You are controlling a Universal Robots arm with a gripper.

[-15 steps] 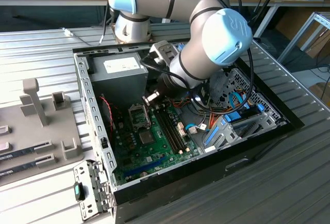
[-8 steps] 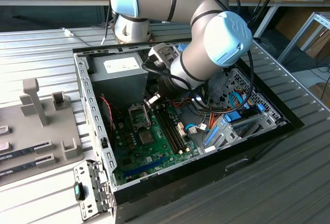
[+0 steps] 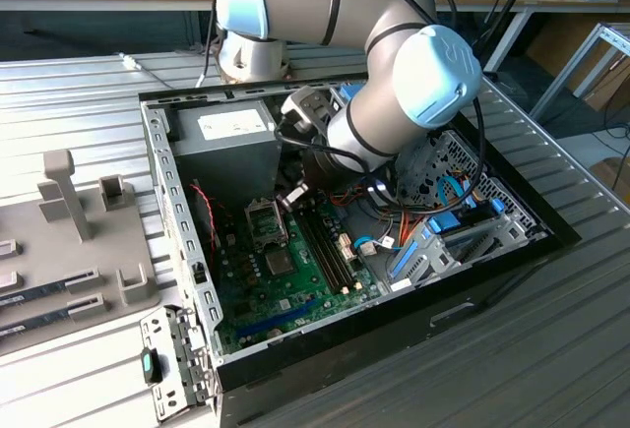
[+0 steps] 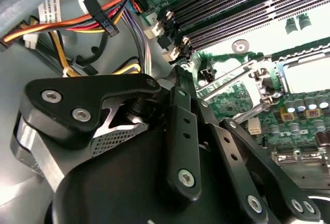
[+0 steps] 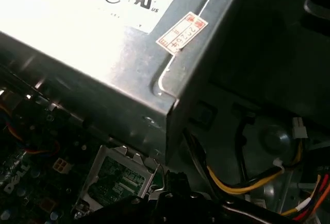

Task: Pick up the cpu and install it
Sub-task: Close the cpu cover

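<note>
Ribbed metal bench, open computer case (image 3: pixel 183 234) lying on it, gripper (image 3: pixel 296 198) low beside grey power-supply box (image 3: pixel 224 143), just above socket frame (image 3: pixel 265 222), gripper shut, no piece held at its tip

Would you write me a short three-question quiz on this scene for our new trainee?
1. True or false: the grey power supply box sits inside the open computer case.
2. In the exterior view, the gripper is nearest to: A) the metal socket frame; B) the grey holder tray outside the case; C) the blue drive brackets.
3. What colour is the circuit board?

Key: 1 true; 2 A; 3 green.
</note>
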